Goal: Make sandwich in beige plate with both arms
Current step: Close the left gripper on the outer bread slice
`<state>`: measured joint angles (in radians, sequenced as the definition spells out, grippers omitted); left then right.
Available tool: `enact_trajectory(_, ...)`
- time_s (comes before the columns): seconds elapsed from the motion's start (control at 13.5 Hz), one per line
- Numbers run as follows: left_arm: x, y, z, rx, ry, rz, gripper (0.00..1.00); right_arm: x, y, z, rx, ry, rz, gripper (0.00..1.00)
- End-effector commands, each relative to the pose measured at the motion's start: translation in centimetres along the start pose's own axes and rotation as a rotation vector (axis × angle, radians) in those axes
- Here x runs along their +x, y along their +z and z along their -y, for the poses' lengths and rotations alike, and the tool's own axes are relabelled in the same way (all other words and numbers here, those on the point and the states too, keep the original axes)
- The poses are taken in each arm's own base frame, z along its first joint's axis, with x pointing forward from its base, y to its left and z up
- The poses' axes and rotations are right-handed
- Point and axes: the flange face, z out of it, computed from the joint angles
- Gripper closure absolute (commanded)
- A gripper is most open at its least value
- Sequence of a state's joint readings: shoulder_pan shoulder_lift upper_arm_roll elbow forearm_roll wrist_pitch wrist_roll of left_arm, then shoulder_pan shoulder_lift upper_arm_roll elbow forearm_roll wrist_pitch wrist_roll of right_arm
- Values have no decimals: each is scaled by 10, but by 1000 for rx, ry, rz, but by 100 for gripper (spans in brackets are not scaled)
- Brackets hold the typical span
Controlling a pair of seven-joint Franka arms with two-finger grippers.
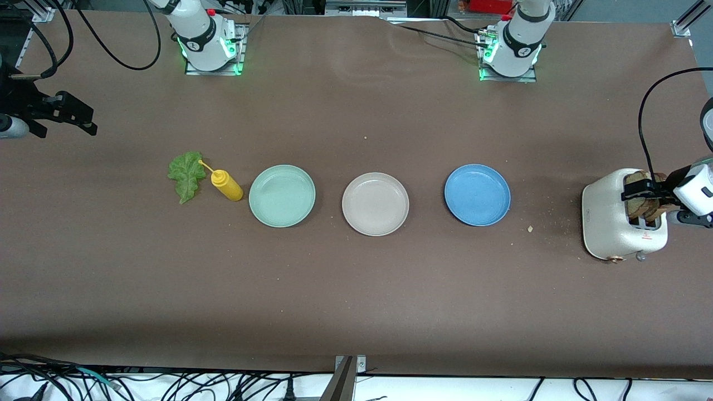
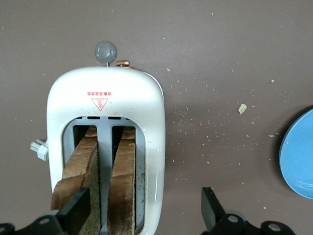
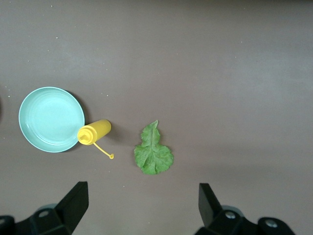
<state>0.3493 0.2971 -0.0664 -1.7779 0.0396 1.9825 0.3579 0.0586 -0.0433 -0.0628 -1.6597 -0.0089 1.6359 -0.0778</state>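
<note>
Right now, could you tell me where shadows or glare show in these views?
Front view: a dark shadow band crosses the table nearest the camera; left wrist view: slight sheen on the toaster; right wrist view: the mustard bottle and lettuce leaf cast only faint shadows.

Table point(image 1: 356, 289): matt brown, crumb-dusted. Beige plate point(image 1: 375, 204): smooth, faintly speckled, plastic-looking. Toaster point(image 1: 607, 223): glossy cream shell, grey knob. Bread slices point(image 2: 105, 181): rough, browned crusts. Lettuce leaf point(image 1: 186, 175): ruffled, veined.

We see the blue plate point(image 2: 299, 155) cut off at the left wrist view's edge, and the bread slices' point(image 2: 122, 186) lower halves hidden inside the toaster point(image 2: 105, 98).
</note>
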Motion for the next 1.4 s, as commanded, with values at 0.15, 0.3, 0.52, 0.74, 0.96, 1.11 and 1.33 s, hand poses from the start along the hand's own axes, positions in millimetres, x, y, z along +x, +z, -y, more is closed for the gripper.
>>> enact_trajectory(0.15, -13, 11, 0, 9, 15, -10, 1, -3, -7, -1, 3, -1, 1, 0)
enact_trajectory(0.3, -13, 12, 0, 8, 15, -7, 9, -3, -7, -2, 3, 0, 1, 0)
enact_trajectory(0.52, -18, 15, 10, 3, 8, -4, 41, -3, -7, -2, 3, 0, 1, 0)
enact_trajectory(0.74, -18, 16, 11, 1, 15, -1, 70, -3, -7, -1, 3, -1, 1, 0)
enact_trajectory(0.96, -18, 15, 11, 3, 18, -2, 85, -3, -7, -2, 4, 0, 1, 0)
enact_trajectory(1.11, -17, 11, 12, 8, 20, -2, 88, -3, -7, -2, 3, 0, 1, 0)
enact_trajectory(1.33, -16, -8, 13, 26, 117, -23, 96, -3, -7, -2, 4, 2, 1, 0)
